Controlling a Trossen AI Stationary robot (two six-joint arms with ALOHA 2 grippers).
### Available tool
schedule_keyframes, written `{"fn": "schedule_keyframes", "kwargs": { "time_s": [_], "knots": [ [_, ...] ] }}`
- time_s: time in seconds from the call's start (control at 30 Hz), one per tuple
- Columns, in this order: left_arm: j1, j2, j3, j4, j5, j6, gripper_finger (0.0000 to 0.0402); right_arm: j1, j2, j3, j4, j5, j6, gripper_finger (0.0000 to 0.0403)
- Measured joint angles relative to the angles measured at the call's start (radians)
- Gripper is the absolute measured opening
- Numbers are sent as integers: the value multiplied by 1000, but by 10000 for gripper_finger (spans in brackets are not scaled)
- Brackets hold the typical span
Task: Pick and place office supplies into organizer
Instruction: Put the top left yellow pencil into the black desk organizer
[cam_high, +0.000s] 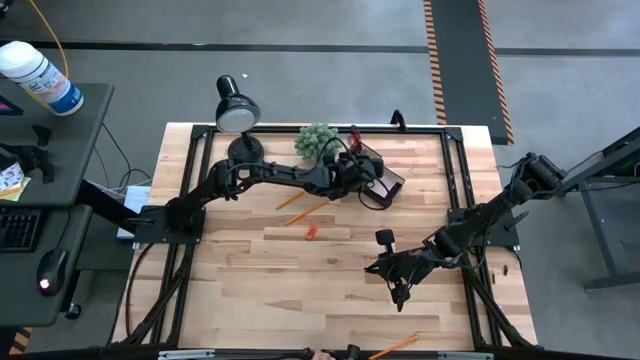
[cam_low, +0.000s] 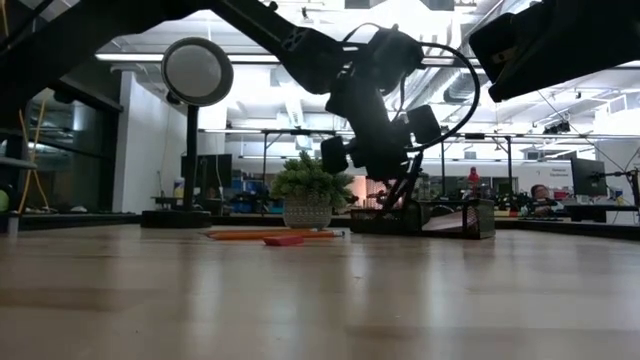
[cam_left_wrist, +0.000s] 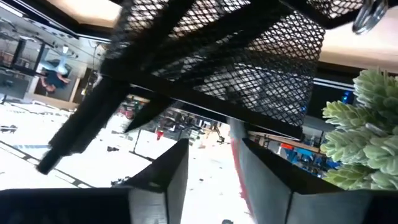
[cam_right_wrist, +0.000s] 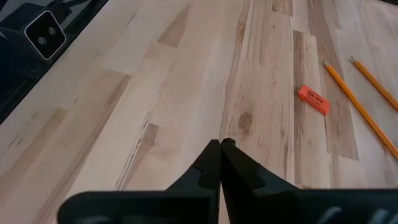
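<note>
Two arms: we see both over the wooden tabletop (cam_high: 330, 270), the left one reaching to the far middle, the right one low over the near right part.
Left claw (cam_high: 372, 178): it hangs over the organizer, and in its wrist view we see its two dark fingers (cam_left_wrist: 168, 171) standing apart with a gap between them; something thin and red sits between them.
Organizer (cam_high: 385, 180): dark, with black mesh walls as the left wrist view shows (cam_left_wrist: 249, 68); it stands at the far middle of the tabletop, just right of the plant, and the left claw covers part of it from above.
Red item: we see something thin and red (cam_left_wrist: 236, 163) in the gap between the left fingers, but we cannot tell what it is.
Right claw (cam_right_wrist: 220, 144): its fingers are pressed together at the tips with nothing between them, pointing down at bare wood, well apart from the supplies.
Pencils (cam_high: 307, 211): two orange ones lie on the wood, near the left arm's forearm; we also see them in the right wrist view (cam_right_wrist: 354, 102).
Eraser (cam_high: 311, 232): small, orange-red, flat on the wood just beside the pencils, nearer to us.
Third pencil (cam_high: 392, 347): orange, at the near edge of the tabletop.
Plant (cam_high: 317, 142): green, in a small pot, left of the organizer.
Lamp (cam_high: 237, 108): black, round head, at the far left corner.
</note>
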Motion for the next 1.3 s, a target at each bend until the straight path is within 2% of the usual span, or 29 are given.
{"fn": "schedule_keyframes", "kwargs": {
  "time_s": [0.23, 0.47, 0.63, 0.73, 0.83, 1.03, 1.17, 1.3],
  "knots": [
    [-15, 0, 20, 1, -72, 1, 174, 0, 0, 0, 0, -1, 0, 0],
    [-29, 0, 88, -3, -140, -8, 188, 0, 0, 0, -1, -2, 0, 0],
    [-42, 0, 130, -14, -224, -96, 185, 0, 0, 0, -15, -11, 5, 0],
    [-48, -4, 153, -90, -303, -198, 182, 0, 0, 0, -31, -30, 28, 0],
    [-53, -36, 159, -256, -337, -375, 183, 0, 0, 0, -35, -36, 50, 0],
    [-54, -131, 159, -781, -323, -945, 178, 0, 0, 0, -36, -36, 72, 0],
    [-68, -201, 159, -1113, -244, -1353, 168, 0, 0, 0, -36, -28, 77, 0],
    [-106, -250, 158, -1313, -206, -1667, 155, 0, 0, 0, -34, 9, 75, 0]
  ]
}}
